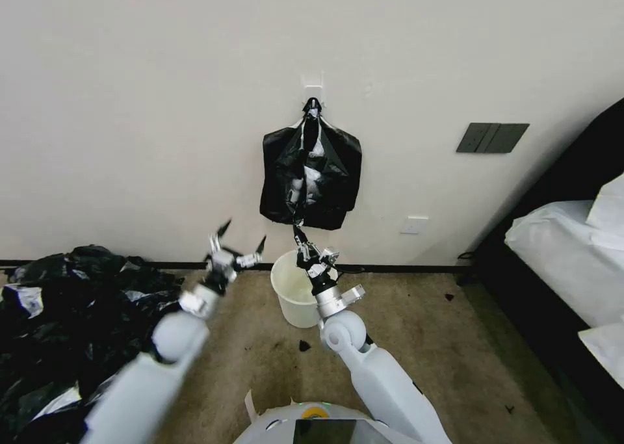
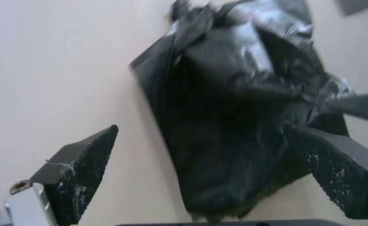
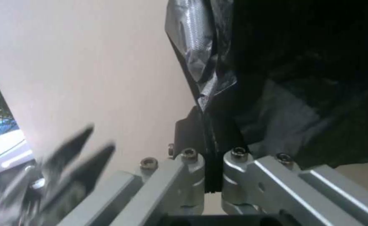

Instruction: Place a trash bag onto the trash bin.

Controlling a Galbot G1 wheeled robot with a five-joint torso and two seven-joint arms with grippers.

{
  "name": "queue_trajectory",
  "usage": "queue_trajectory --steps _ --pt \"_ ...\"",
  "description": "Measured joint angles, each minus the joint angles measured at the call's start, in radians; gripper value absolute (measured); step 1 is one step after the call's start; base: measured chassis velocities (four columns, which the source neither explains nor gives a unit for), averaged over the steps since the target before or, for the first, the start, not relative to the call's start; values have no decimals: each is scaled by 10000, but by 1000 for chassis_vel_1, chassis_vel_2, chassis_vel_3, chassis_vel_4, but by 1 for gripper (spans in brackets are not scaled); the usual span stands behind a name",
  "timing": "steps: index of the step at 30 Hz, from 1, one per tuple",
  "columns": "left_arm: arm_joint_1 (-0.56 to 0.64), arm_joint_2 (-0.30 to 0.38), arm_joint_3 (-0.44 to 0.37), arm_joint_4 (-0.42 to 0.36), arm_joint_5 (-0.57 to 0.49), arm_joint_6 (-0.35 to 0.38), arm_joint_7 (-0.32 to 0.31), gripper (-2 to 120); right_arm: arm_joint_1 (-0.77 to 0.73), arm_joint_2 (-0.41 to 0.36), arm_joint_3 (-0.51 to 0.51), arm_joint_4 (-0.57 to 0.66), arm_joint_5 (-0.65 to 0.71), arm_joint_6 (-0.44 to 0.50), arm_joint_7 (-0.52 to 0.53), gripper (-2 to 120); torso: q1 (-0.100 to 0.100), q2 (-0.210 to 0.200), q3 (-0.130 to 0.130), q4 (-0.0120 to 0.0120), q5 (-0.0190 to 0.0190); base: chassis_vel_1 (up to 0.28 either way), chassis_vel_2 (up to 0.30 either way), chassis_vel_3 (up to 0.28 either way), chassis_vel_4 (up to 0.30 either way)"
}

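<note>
A flat black bundle (image 1: 311, 171) hangs from a wall hook (image 1: 313, 86). Just under its lower edge, my right gripper (image 1: 298, 233) is shut on a thin glossy fold of the trash bag (image 3: 201, 69) that comes down out of the bundle. In the right wrist view the film runs straight between the closed fingers of the right gripper (image 3: 208, 131). The cream-white trash bin (image 1: 296, 291) stands on the floor directly below this gripper. My left gripper (image 1: 237, 236) is open, raised left of the bundle's bottom corner. In its wrist view the bundle (image 2: 234, 110) sits beyond the spread left gripper (image 2: 202, 128).
A large heap of black bags (image 1: 65, 327) covers the floor at the left. A bed with white bedding (image 1: 572, 268) stands at the right. Wall plates (image 1: 492, 138) and a socket (image 1: 414, 225) are on the wall. Brown carpet (image 1: 422, 327) lies between bin and bed.
</note>
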Motion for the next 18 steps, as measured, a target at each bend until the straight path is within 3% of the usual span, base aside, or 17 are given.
queue_trajectory --steps 1,3,5,8,9,11,12,15,16,18 --pt "0 0 0 0 0 0 0 100 0 0 0 0 0 0 0 0 0 0 0 0 0 0 0 0 0" --pt "-1618 1173 585 508 -592 -163 388 100 38 80 2 -136 -190 77 -5 0 0 0 0 1 -1 0 0 0 0" --pt "-2295 1530 899 737 -780 -208 525 100 54 110 2 -195 -245 95 -5 0 0 0 0 -2 -1 0 0 0 0" --pt "-5063 2582 2706 1599 -1671 -281 1601 100 106 242 -17 -398 -401 131 -4 0 1 0 0 -9 3 0 0 0 0" --pt "-5063 2582 2706 1599 -1671 -281 1601 100 106 242 -17 -398 -401 131 -4 0 1 0 0 -9 3 0 0 0 0" --pt "-6891 2896 3905 2237 -1988 -242 3075 100 148 356 -20 -523 -529 151 -3 0 0 0 0 -3 1 0 0 0 0" --pt "-6891 2896 3905 2237 -1988 -242 3075 100 148 356 -20 -523 -529 151 -3 0 0 0 0 -3 1 0 0 0 0" --pt "-8866 2961 4943 2961 -1906 22 5046 100 204 544 40 -638 -653 157 5 0 1 0 1 -4 3 0 0 0 0" --pt "-8866 2961 4943 2961 -1906 22 5046 100 204 544 40 -638 -653 157 5 0 1 0 1 -4 3 0 0 0 0" --pt "-9732 2903 5429 3190 -1556 129 5969 100 235 639 77 -676 -698 157 23 0 0 0 1 -2 2 0 0 0 0"
